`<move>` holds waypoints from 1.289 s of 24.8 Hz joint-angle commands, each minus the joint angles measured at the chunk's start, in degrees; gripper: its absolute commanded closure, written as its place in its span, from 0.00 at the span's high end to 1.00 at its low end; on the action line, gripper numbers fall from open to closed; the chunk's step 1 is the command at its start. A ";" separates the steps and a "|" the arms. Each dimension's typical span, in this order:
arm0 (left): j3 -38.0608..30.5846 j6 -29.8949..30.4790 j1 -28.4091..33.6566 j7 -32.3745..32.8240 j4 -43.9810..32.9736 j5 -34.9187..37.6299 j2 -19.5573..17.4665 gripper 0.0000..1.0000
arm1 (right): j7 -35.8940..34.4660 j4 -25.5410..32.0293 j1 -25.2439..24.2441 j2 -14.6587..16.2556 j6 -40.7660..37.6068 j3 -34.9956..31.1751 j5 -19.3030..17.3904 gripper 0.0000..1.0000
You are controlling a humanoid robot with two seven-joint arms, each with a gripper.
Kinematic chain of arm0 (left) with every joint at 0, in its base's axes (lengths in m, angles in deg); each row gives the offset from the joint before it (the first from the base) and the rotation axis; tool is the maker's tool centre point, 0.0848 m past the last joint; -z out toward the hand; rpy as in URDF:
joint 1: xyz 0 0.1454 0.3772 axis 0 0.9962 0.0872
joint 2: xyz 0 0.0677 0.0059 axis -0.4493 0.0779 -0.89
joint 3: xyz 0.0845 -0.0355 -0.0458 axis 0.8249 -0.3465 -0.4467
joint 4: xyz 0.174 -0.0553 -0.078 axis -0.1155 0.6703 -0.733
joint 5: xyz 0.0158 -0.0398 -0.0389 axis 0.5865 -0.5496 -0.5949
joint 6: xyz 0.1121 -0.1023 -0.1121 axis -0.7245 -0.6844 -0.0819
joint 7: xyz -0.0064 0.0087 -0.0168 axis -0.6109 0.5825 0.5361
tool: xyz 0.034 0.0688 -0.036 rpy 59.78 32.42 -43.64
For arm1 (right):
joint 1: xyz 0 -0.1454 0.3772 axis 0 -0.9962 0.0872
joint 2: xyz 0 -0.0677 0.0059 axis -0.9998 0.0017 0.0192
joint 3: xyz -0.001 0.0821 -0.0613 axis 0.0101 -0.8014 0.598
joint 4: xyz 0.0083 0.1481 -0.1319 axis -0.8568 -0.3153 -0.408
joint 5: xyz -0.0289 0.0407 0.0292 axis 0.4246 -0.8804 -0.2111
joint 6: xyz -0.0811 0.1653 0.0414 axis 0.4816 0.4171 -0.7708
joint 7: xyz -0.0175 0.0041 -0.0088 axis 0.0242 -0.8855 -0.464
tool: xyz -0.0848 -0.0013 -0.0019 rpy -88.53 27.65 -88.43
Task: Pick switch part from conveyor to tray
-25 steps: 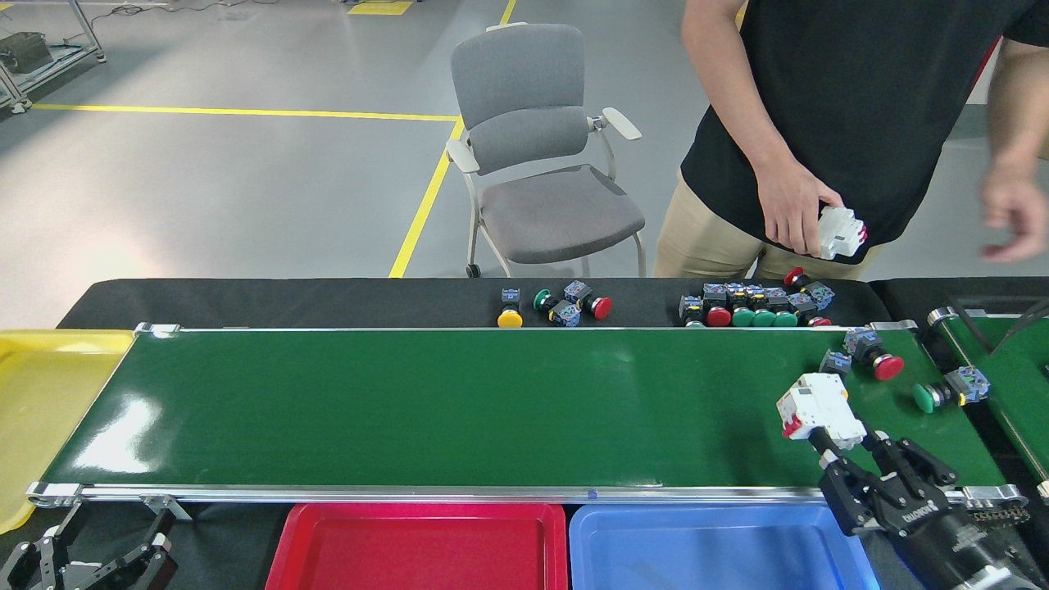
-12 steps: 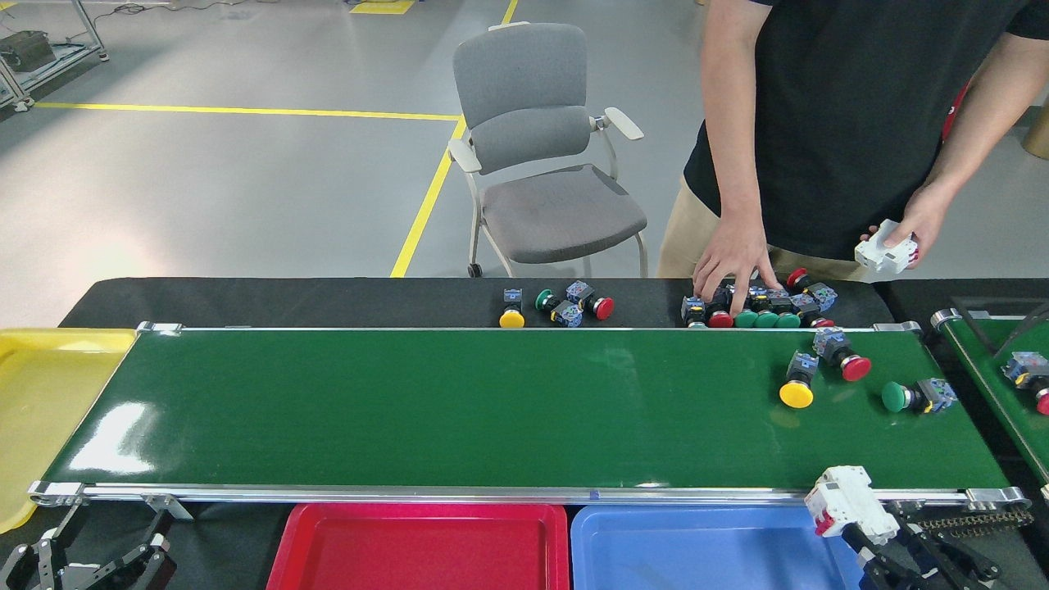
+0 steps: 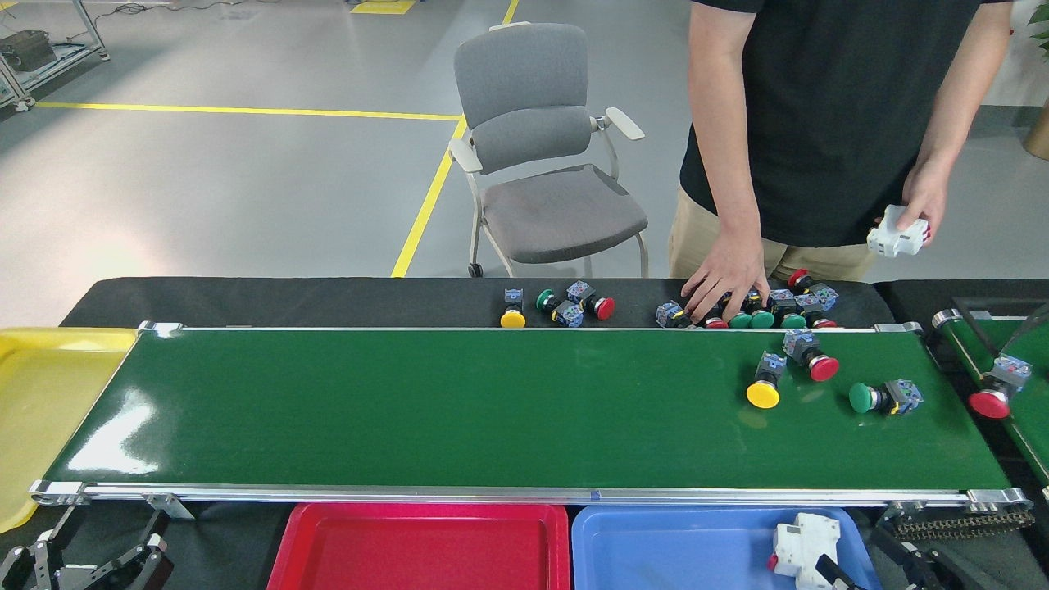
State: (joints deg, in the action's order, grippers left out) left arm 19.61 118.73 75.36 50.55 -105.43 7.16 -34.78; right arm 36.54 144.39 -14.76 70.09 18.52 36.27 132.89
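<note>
Jaws of the right gripper (image 3: pixel 852 574) are mostly cut off by the bottom edge at the near right; a dark finger shows only at the right of the lower end of a white switch part (image 3: pixel 805 546), and the jaws look clenched on it, though the contact itself lies out of view. That switch part hangs over the right end of the blue tray (image 3: pixel 656 549), whether touching the floor of it or just above I cannot tell. The left gripper (image 3: pixel 82 565) sits at the near left corner, below the conveyor's rail; its jaws are cropped and dark, and I cannot tell whether they are parted or closed.

Two trays lie side by side in front of the conveyor (image 3: pixel 459 401): the blue one and a red tray (image 3: pixel 418 549) to its left, both cut off at the bottom. A yellow tray (image 3: pixel 41 410) sits past the conveyor's left end, partly out of frame.

On the conveyor's right part lie three push buttons: a yellow button (image 3: pixel 764 388), a red button (image 3: pixel 813 359) just beside it, and a green button (image 3: pixel 877 397) further right. A second belt (image 3: pixel 1016 410) at the far right, only partly seen, carries one red-capped button (image 3: pixel 993 392).

On the black desk (image 3: pixel 287 299) beyond the conveyor lies a small group of buttons (image 3: pixel 557 307), three as far as I can count, and a larger cluster (image 3: pixel 778 307) half hidden under a person's hand (image 3: pixel 725 279), too crowded to count. The person's other hand (image 3: pixel 922 201) holds a second white part (image 3: pixel 897 238). A grey chair (image 3: pixel 541 147) stands behind.
</note>
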 commanded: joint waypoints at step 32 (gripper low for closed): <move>0.54 0.21 -0.90 -0.38 -0.57 0.14 -0.90 1.00 | -11.48 11.06 2.06 -13.85 38.64 18.86 19.77 0.99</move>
State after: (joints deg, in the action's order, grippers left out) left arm 20.28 119.10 74.70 50.52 -105.39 7.27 -34.98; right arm 23.70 154.68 -13.86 56.68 56.83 54.96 152.53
